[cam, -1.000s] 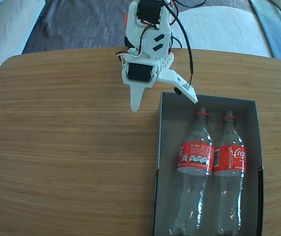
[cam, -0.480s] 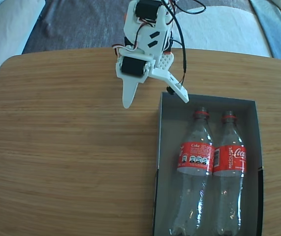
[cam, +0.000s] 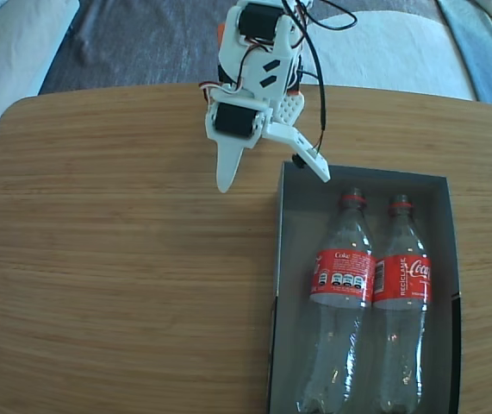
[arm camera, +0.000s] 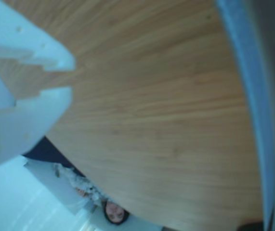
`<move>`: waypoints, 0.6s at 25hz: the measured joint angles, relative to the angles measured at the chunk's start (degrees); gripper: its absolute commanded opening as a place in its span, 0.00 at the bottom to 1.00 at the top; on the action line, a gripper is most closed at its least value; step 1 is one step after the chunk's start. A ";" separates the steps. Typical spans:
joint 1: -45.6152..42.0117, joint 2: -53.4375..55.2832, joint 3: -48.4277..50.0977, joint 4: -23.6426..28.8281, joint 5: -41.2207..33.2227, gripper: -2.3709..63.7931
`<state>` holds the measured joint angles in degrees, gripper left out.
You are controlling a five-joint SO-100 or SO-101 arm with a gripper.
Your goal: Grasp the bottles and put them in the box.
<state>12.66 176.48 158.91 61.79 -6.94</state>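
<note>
Fixed view: worktop (cam: 125,259) bare wood left of the box (cam: 290,259), wide open passage there. Box interior nearly filled by two bottles (cam: 343,293) (cam: 401,293) lying side by side, touching; only a narrow strip free along its left wall. Claw (cam: 271,172), jaws spread, hangs above the box's top-left corner.

A fixed camera looks down on me from above the table (cam: 125,259); my wrist camera skims close over that same wooden table (arm camera: 151,120)
</note>
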 measured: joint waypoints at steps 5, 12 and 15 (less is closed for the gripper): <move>0.53 0.00 1.05 0.00 0.00 0.03; 0.62 0.00 1.14 0.00 0.00 0.03; 0.62 0.00 1.14 0.00 0.00 0.03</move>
<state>13.27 176.48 160.05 61.79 -6.94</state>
